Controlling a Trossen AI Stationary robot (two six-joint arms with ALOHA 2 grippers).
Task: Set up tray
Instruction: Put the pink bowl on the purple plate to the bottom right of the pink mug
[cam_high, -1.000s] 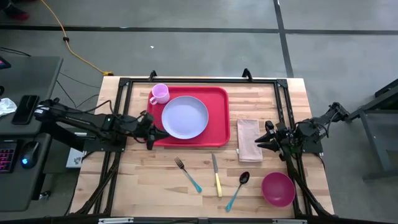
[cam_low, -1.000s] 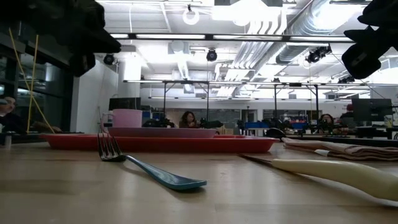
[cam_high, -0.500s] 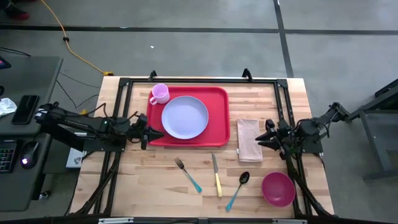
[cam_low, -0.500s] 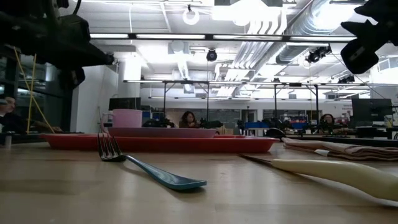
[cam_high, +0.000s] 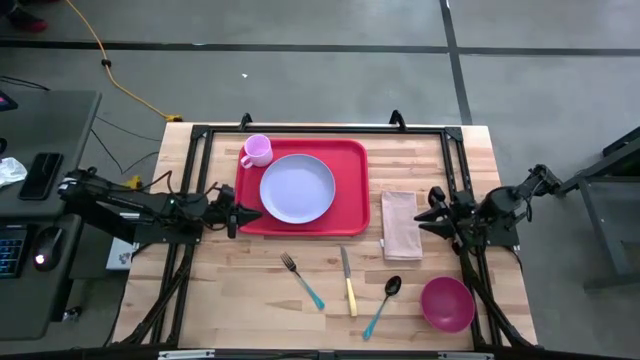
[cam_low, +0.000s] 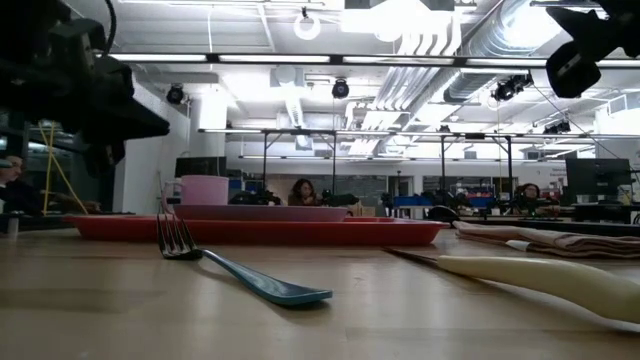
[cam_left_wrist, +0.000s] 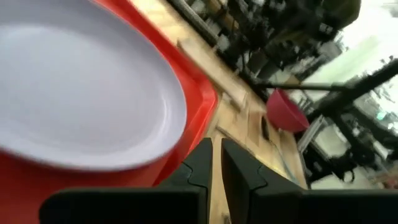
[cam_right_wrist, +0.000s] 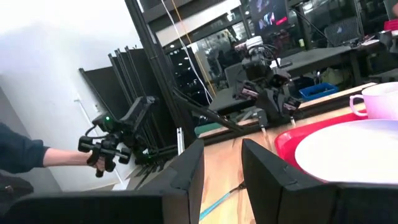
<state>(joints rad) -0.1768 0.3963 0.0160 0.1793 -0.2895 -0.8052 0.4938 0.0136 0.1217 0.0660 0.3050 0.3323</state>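
The red tray (cam_high: 350, 160) lies flat on the wooden table, in the far middle. A round lavender plate (cam_high: 297, 188) sits on it, and a pink cup (cam_high: 256, 150) stands in its far left corner. My left gripper (cam_high: 250, 214) hovers over the tray's near left corner, its fingers almost together and holding nothing; its wrist view looks over the tray's rim (cam_left_wrist: 198, 115) and the plate (cam_left_wrist: 81, 93). My right gripper (cam_high: 432, 214) hangs open at the right edge of a folded beige napkin (cam_high: 401, 224) and touches nothing.
On the near half of the table lie a fork (cam_high: 301, 280), a yellow-handled knife (cam_high: 348, 282) and a teal-handled spoon (cam_high: 382, 305); a magenta bowl (cam_high: 447, 303) stands near the right corner. A black frame (cam_high: 320, 129) borders the table. A person's hand (cam_right_wrist: 93, 155) holds a controller beyond the table.
My left gripper has come down a little over the tray's near left corner and sits lower in the low view. My right gripper has risen a little. The tray, plate and cup have stayed put.
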